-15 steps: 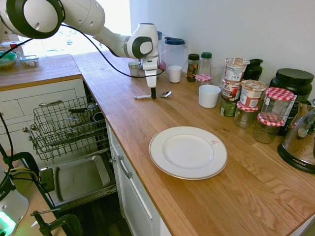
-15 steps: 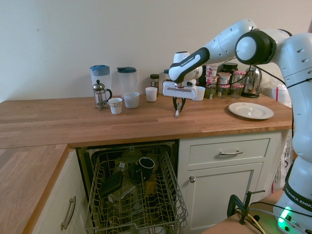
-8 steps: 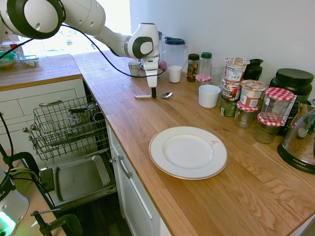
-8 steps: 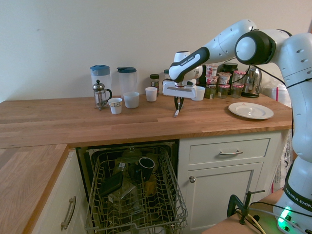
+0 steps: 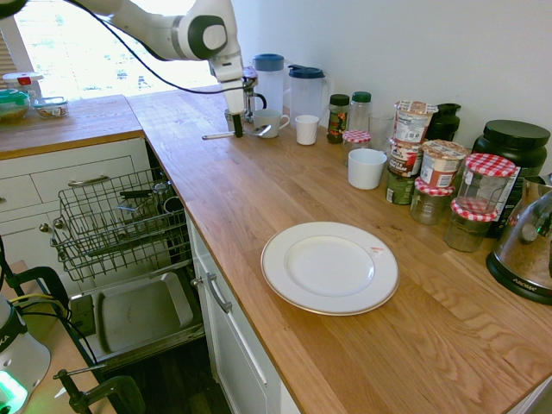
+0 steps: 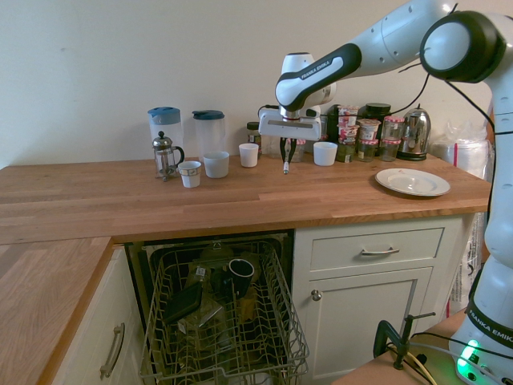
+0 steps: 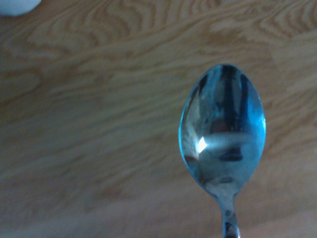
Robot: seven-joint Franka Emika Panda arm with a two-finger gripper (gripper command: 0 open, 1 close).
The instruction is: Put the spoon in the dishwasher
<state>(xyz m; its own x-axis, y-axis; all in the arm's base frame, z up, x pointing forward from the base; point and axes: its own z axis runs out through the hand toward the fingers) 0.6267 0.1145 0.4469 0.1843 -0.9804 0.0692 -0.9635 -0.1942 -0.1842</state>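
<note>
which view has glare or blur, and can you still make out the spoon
First exterior view: window blown out white, spoon thin but visible. Second exterior view: evenly lit, sharp. Wrist view: worktop soft, spoon bowl clear with a bright reflection.

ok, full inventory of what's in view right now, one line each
spoon: 1, silver, held level above the counter
dishwasher: 1, open, dark wire rack pulled out, below the counter
plate: 1, white, on the counter
cups: 4, white, along the counter's back
pitchers: 2, clear with blue lids, by the wall
French press: 1, beside the pitchers
jars and tubs: a cluster, some with red checked lids, far end of the counter
kettle: 1, steel, past the jars
gripper: 1, jaws shut on spoon
</note>
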